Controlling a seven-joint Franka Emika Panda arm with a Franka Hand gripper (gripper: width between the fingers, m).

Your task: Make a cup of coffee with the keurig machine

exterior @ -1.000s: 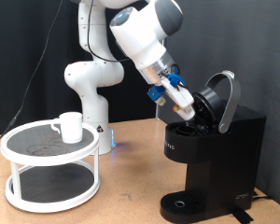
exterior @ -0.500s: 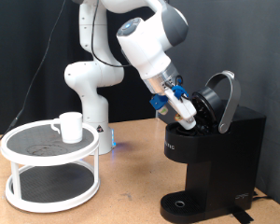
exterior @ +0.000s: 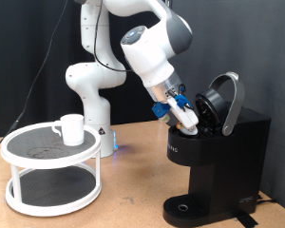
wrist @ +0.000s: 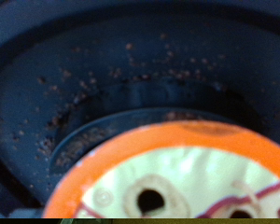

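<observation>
**Operator A:** Where items are counted in the exterior view, what is recorded?

**Operator B:** One arm [exterior: 142,52] is recorded, with one gripper [exterior: 192,121] at its end. One keurig machine [exterior: 218,161] is seen at the exterior view's right, and one cup [exterior: 71,128] at the exterior view's left. One white two-tier round stand [exterior: 52,169] is seen, with the cup placed on its upper tier.

**Operator A:** How is the machine configured?

**Operator B:** Its rounded lid [exterior: 225,101] is raised, and the brew chamber is exposed. The gripper is positioned at that opening, just below the raised lid. The drip base [exterior: 192,209] is shown with nothing standing on it.

**Operator A:** What is reported for the end effector?

**Operator B:** Whether the fingers are parted or closed cannot be told; they are masked by the machine's opening in the exterior view and are not shown in the wrist view.

**Operator A:** What is shown in the wrist view?

**Operator B:** One pod [wrist: 168,177] with an orange rim and a punctured foil top is seen close to the lens. Behind it the dark chamber wall [wrist: 103,75] is seen, speckled with coffee grounds.

**Operator A:** And the cup's relation to the machine?

**Operator B:** They are well apart.
</observation>
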